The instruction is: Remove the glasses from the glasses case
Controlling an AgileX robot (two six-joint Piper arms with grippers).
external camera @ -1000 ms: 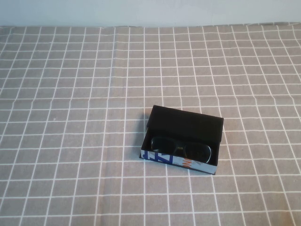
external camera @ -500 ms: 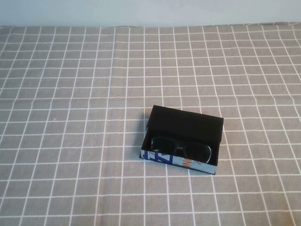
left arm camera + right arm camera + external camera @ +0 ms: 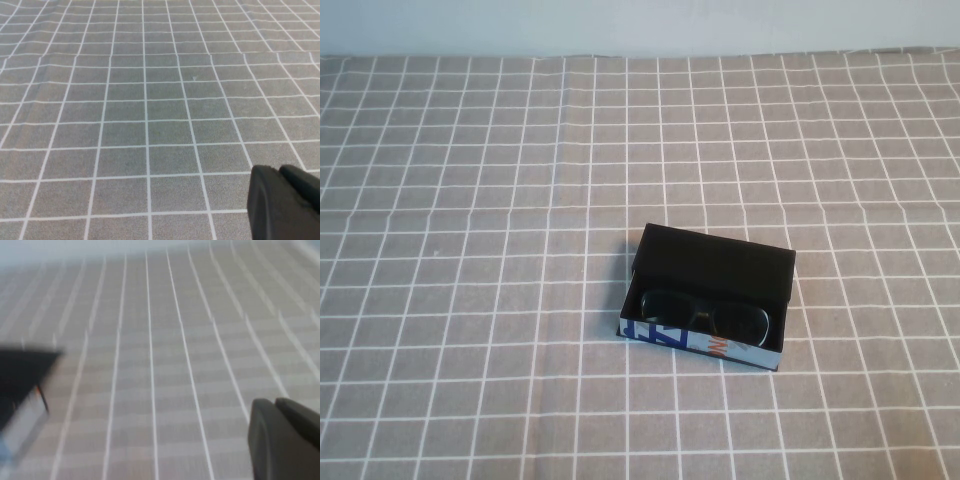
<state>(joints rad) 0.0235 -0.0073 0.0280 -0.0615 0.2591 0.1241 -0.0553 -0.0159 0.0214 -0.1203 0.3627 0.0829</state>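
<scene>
The glasses case [image 3: 708,295] lies open on the checked cloth, right of centre in the high view, its black flap [image 3: 716,262] folded back and its white printed side [image 3: 695,342] facing me. The black glasses [image 3: 705,312] lie inside it. Neither arm shows in the high view. The left gripper [image 3: 280,170] hovers over bare cloth, fingers pressed together and holding nothing. The right gripper [image 3: 274,402] is also shut and empty above the cloth. In the right wrist view the case [image 3: 22,385] shows blurred at the picture's edge, well away from the fingers.
A grey cloth with a white grid [image 3: 470,250] covers the whole table. A pale wall [image 3: 640,25] runs along the far edge. The cloth has slight wrinkles [image 3: 30,65] in the left wrist view.
</scene>
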